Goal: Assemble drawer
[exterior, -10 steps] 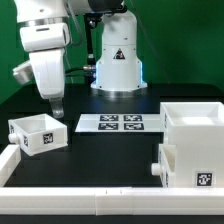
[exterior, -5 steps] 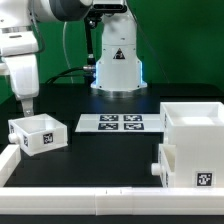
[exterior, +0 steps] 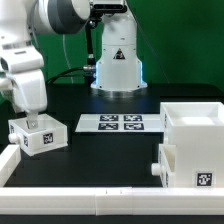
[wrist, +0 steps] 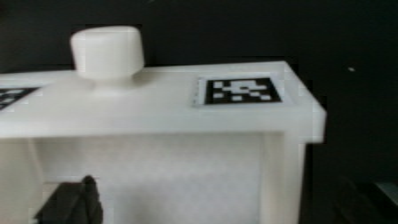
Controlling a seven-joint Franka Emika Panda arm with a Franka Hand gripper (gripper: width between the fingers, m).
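Note:
A small white drawer box with a marker tag stands on the black table at the exterior view's left. My gripper is right above it, fingertips at its rim. In the wrist view the box fills the frame, with its round knob and a tag on the front panel. My gripper is open. One dark finger is inside the box, and the other shows faintly outside the side wall. The large white drawer housing stands at the exterior view's right.
The marker board lies on the table between the two parts. The robot base stands at the back. A white rail runs along the front edge of the table, with a short white piece at the left.
My arm has moved towards the exterior view's left and down, from above the table beside the small box to right over it. The box and housing have not moved.

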